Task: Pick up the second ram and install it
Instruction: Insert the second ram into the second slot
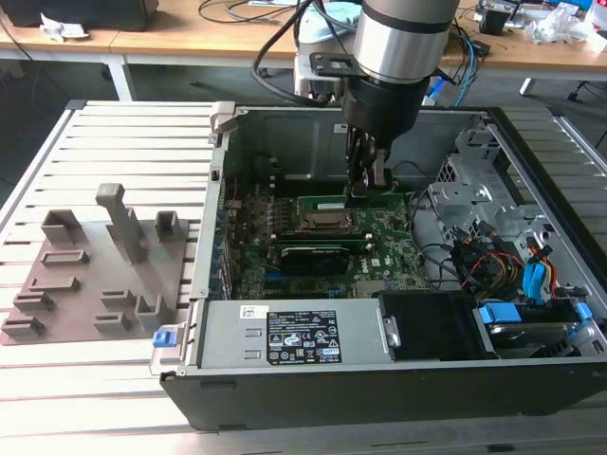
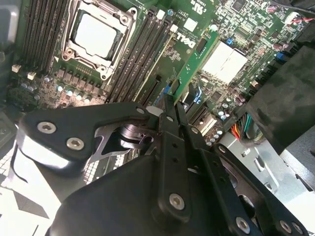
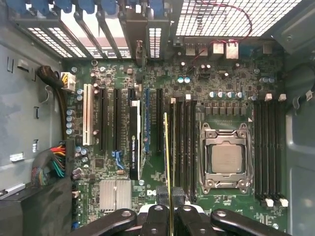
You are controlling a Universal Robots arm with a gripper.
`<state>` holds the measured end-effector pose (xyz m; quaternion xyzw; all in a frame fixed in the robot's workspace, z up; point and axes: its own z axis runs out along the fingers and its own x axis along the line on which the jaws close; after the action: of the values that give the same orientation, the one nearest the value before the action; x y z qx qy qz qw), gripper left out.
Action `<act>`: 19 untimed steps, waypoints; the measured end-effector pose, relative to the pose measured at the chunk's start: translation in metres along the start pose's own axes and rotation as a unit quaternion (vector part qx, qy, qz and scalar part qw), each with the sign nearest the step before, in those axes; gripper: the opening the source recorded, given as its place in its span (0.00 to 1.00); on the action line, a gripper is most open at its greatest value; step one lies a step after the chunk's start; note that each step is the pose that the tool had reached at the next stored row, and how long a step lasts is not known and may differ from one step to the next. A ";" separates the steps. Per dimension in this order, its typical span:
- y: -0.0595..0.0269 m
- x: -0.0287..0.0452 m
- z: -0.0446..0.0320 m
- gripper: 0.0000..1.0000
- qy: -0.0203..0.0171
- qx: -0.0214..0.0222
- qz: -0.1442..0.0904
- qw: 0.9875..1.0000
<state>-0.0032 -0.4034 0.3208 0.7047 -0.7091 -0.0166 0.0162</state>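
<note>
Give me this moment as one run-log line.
gripper | fingers shut on second ram | held edge-on over memory slots beside CPU socket | seated: cannot tell

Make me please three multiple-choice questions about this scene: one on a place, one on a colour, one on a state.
1. Where is the claw?
A. inside the open computer case
B. beside the case
C. under the case

2. Which colour is the memory stick?
A. red
B. green
C. white

3. How is the claw?
A. open
B. shut on nothing
C. shut on the memory stick

Answers:
1 A: the exterior view shows it reaching down between the case walls.
2 B: the second wrist view shows its green face.
3 C: in both wrist views it grips the stick.
</note>
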 end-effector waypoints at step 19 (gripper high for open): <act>0.0160 -0.0050 0.0290 0.14 -0.015 0.000 -0.001 1.000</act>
<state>-0.0205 -0.3983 0.2925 0.7049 -0.7088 -0.0270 0.0056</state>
